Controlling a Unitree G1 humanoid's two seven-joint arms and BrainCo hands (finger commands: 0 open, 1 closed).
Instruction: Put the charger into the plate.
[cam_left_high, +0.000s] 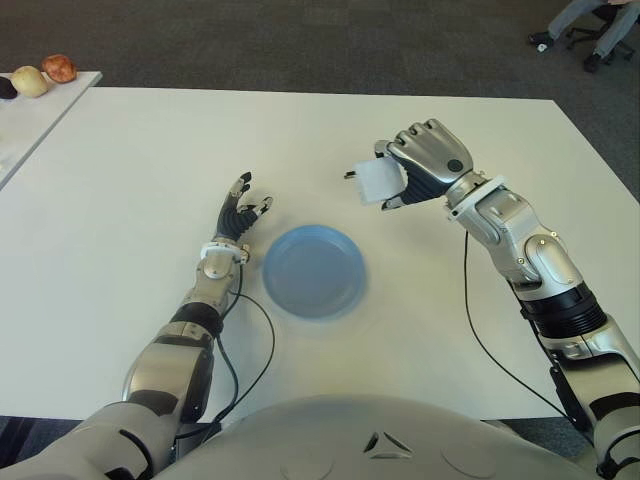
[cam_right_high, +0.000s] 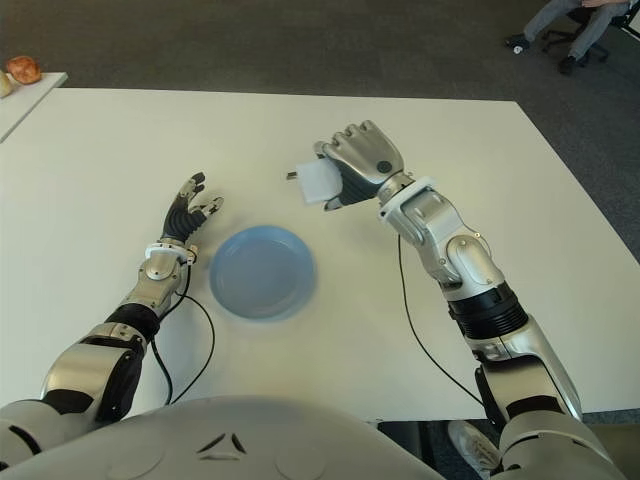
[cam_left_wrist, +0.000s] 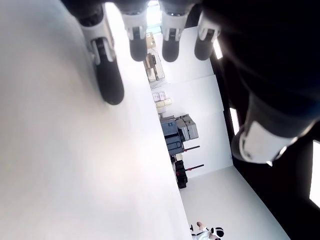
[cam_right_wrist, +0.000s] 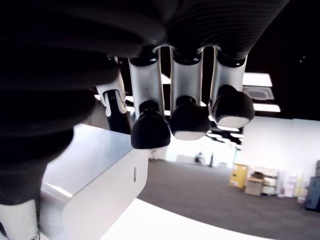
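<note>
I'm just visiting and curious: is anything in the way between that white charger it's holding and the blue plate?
Nothing visible. The right hand holds the charger above the table, beyond the plate. The plate is empty, and the left hand shows open to its left.

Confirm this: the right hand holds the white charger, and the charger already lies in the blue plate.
Not quite. The right hand does hold the white charger, but beyond the blue plate, not in it. The plate holds nothing, as the left eye view shows.
</note>
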